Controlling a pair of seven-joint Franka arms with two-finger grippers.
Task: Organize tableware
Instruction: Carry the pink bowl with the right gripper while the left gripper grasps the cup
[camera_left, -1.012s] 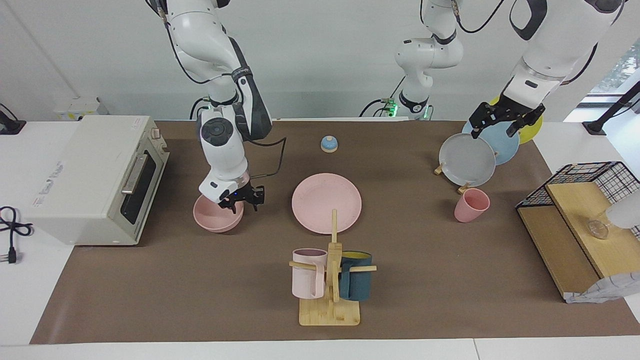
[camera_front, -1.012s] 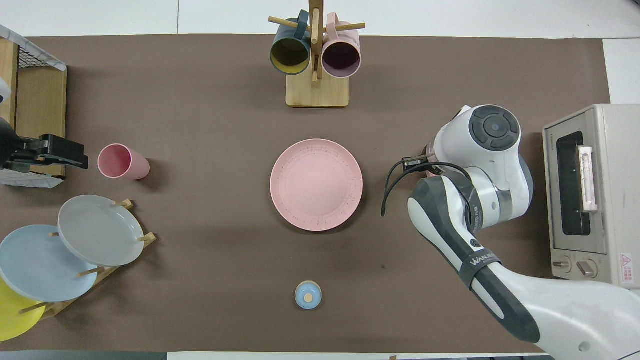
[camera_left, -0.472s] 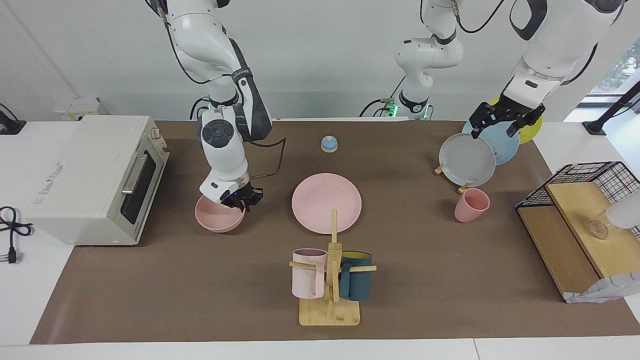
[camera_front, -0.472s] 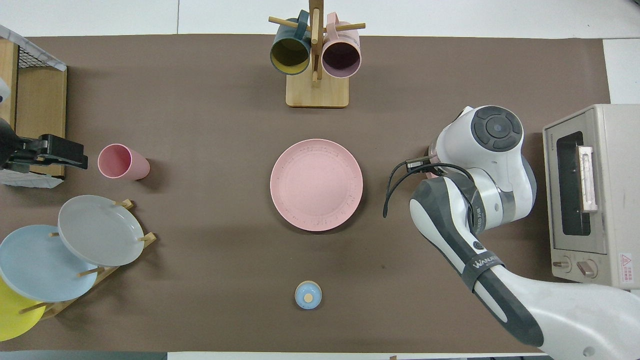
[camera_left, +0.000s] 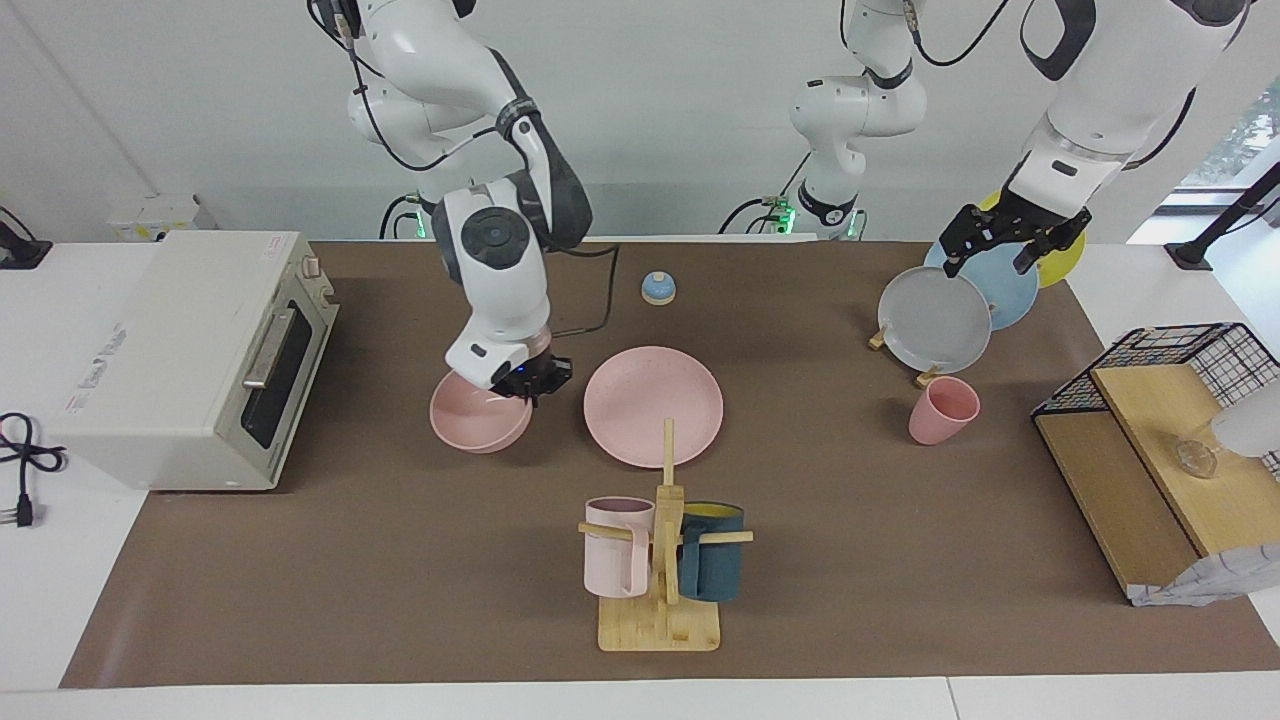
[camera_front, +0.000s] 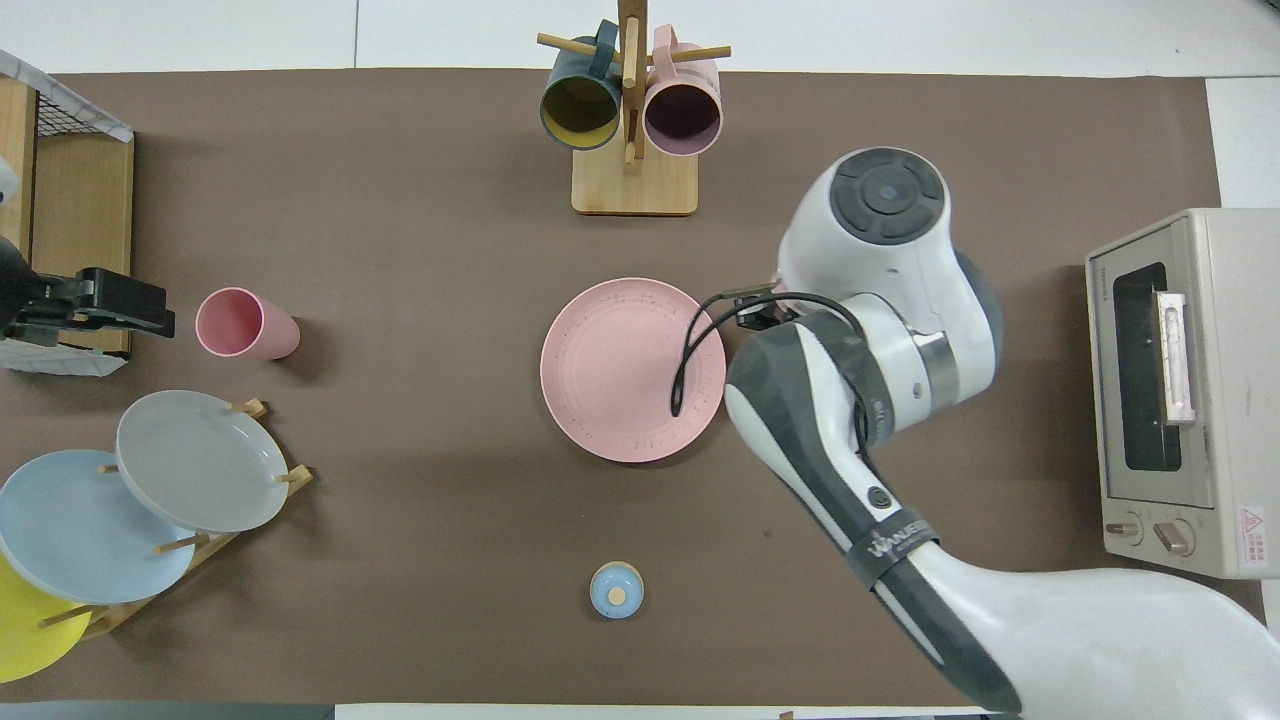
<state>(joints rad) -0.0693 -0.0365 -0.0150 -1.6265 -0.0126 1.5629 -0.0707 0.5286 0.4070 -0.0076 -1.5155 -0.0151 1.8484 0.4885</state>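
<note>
Plate, bowl, cup: pink, matt, smooth, plastic-like. Plate face finely speckled.
Table cover: brown, matt, paper-like or cloth-like; cannot tell which.
Mug rack: pale wood, bare finish.
Mugs: matt.
Racked plates: smooth, low sheen.
Oven: cream shell, painted metal look; dark glass door.
Basket: black wire over wood shelf.
Arm shells: glossy white plastic, dark grey joints.

right arm's bent over with its wrist pointing down, right gripper clamped tight. left arm's waiting, left gripper up in the air, fingers spread.
</note>
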